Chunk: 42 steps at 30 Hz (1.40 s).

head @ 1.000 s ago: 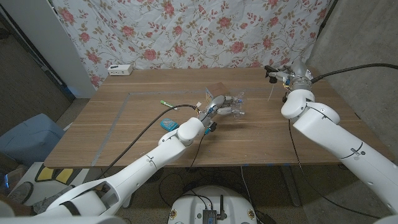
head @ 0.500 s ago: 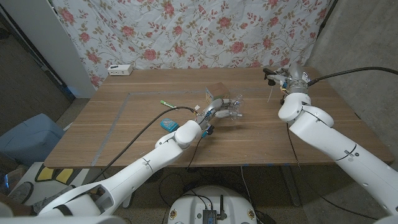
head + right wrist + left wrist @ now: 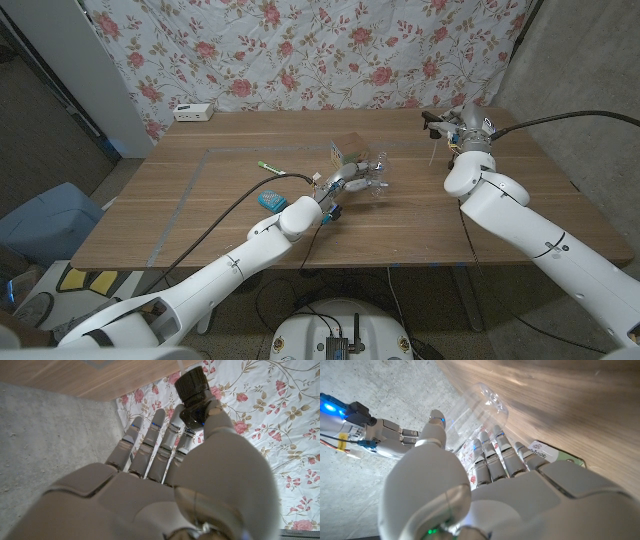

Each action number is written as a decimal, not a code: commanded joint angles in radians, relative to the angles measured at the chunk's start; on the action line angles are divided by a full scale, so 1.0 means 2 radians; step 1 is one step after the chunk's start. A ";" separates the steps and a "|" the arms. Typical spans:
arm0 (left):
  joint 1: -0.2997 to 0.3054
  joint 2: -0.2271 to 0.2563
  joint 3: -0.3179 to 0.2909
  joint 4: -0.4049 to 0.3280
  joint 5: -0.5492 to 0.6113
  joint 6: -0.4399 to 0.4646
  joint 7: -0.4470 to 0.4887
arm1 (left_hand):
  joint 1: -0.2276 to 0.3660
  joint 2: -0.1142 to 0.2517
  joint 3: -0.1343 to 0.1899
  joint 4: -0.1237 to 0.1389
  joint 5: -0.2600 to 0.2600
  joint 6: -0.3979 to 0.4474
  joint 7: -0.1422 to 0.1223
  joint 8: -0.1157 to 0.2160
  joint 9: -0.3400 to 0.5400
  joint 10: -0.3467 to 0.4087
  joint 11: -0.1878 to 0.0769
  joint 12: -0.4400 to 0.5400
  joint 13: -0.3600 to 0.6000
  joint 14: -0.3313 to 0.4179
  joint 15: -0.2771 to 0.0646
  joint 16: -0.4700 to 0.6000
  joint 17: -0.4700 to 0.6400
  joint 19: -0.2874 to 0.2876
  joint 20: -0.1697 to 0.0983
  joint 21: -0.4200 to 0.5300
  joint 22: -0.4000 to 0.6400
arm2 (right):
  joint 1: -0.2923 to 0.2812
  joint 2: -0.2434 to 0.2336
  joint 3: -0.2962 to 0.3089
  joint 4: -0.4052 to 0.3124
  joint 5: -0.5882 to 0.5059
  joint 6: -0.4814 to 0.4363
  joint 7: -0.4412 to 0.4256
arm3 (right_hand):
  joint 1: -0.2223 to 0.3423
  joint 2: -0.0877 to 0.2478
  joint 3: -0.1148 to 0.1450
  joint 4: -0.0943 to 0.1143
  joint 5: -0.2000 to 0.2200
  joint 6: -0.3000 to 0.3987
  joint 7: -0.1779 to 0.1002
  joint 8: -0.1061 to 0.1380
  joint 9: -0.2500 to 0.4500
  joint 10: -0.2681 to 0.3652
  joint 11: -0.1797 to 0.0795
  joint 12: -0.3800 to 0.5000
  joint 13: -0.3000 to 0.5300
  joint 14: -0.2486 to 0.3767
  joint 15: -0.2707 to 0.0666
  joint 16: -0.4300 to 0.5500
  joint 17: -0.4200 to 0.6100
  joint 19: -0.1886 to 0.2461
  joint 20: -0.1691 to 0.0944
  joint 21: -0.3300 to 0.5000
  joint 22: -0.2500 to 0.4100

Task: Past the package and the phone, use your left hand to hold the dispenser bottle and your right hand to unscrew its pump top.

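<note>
The clear dispenser bottle [image 3: 376,172] is gripped by my left hand [image 3: 352,180] just above mid-table, tilted over. In the left wrist view the fingers [image 3: 492,457] curl around the transparent bottle [image 3: 487,400]. The black pump top [image 3: 433,122] is off the bottle, pinched by my right hand [image 3: 463,128] above the table's far right, with its thin tube [image 3: 437,150] hanging down. The right wrist view shows the black pump top [image 3: 193,385] between thumb and fingers of my right hand [image 3: 165,475]. My right hand [image 3: 385,442] also appears in the left wrist view, apart from the bottle.
A small brown package [image 3: 346,149] lies just behind the bottle. A teal phone [image 3: 269,199] sits beside my left forearm, a green item [image 3: 266,167] further back. A white power strip [image 3: 193,112] rests at the far left edge. Cables run over the wooden table [image 3: 200,200].
My right hand has drifted slightly left with the pump top in it. My left hand and the bottle have shifted a little left and nearer.
</note>
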 commanded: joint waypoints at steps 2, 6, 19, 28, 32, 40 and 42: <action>-0.007 0.008 0.009 0.006 0.028 -0.011 -0.005 | -0.009 0.003 0.054 0.047 -0.002 -0.014 -0.001 0.003 0.001 -0.014 -0.002 0.001 -0.003 -0.014 -0.046 0.000 0.000 -0.006 0.000 0.001 0.003 | -0.006 0.014 0.001 0.020 -0.008 0.021 -0.003 | 0.031 0.032 0.000 0.001 0.003 0.012 -0.012 0.004 0.001 0.038 -0.038 0.003 0.001 0.003 -0.067 -0.002 0.002 0.003 -0.002 0.001 0.001; -0.006 0.006 0.009 0.014 0.038 -0.024 0.004 | -0.009 0.002 0.054 0.046 -0.002 -0.016 -0.001 0.004 0.001 -0.016 -0.004 0.001 -0.004 -0.015 -0.047 0.001 0.000 -0.006 0.000 0.001 0.003 | -0.010 0.017 0.003 0.024 -0.010 0.028 -0.006 | 0.031 0.032 0.000 0.001 0.003 0.011 -0.012 0.004 0.001 0.038 -0.039 0.003 0.001 0.003 -0.067 -0.002 0.002 0.003 -0.002 0.001 0.001; -0.003 0.008 0.012 0.026 0.065 -0.048 0.012 | -0.030 0.008 0.050 0.055 -0.005 -0.026 -0.003 0.005 0.000 -0.027 -0.002 0.003 -0.009 -0.025 -0.047 0.003 0.003 -0.009 -0.004 0.002 0.003 | -0.023 0.026 0.009 0.031 -0.014 0.046 -0.014 | 0.031 0.031 0.000 0.001 0.003 0.011 -0.012 0.004 0.001 0.038 -0.038 0.003 0.001 0.004 -0.067 -0.003 0.003 0.004 -0.003 0.001 0.001; -0.001 0.008 0.015 0.036 0.075 -0.058 0.011 | -0.049 0.014 0.047 0.063 -0.006 -0.044 -0.002 0.003 0.000 -0.044 -0.001 0.002 -0.012 -0.042 -0.044 0.002 0.003 -0.015 -0.006 0.002 0.003 | -0.032 0.031 0.005 0.054 -0.028 0.079 -0.032 | 0.032 0.031 0.001 0.001 0.004 0.009 -0.012 0.004 0.001 0.036 -0.038 0.003 0.002 0.003 -0.067 -0.006 0.002 0.004 -0.003 0.001 0.001; -0.002 0.007 0.016 0.042 0.079 -0.064 0.012 | -0.051 0.015 0.048 0.063 -0.006 -0.047 -0.003 0.004 -0.001 -0.048 -0.003 0.002 -0.013 -0.044 -0.044 0.002 0.002 -0.017 -0.006 0.002 0.003 | -0.034 0.035 0.004 0.067 -0.033 0.096 -0.039 | 0.032 0.031 0.002 0.000 0.004 0.008 -0.013 0.004 0.001 0.037 -0.038 0.002 0.001 0.004 -0.068 -0.006 0.002 0.005 -0.004 0.002 0.001; -0.005 0.003 0.017 0.059 0.085 -0.078 0.014 | -0.054 0.016 0.048 0.062 -0.006 -0.053 -0.004 0.003 -0.001 -0.053 -0.001 0.002 -0.013 -0.047 -0.043 0.003 0.002 -0.018 -0.005 0.002 0.003 | -0.036 0.039 -0.005 0.092 -0.050 0.122 -0.047 | 0.032 0.031 0.002 0.000 0.004 0.006 -0.016 0.003 0.001 0.034 -0.039 0.001 0.001 0.006 -0.067 -0.007 0.002 0.005 -0.005 0.001 0.001; -0.005 0.002 0.017 0.062 0.086 -0.081 0.015 | -0.054 0.017 0.048 0.062 -0.006 -0.054 -0.004 0.003 -0.001 -0.054 -0.001 0.002 -0.013 -0.048 -0.043 0.003 0.002 -0.018 -0.005 0.002 0.003 | -0.035 0.039 -0.009 0.099 -0.055 0.128 -0.048 | 0.032 0.030 0.002 0.000 0.004 0.006 -0.017 0.003 0.001 0.034 -0.040 0.001 0.001 0.006 -0.067 -0.007 0.002 0.004 -0.005 0.001 0.001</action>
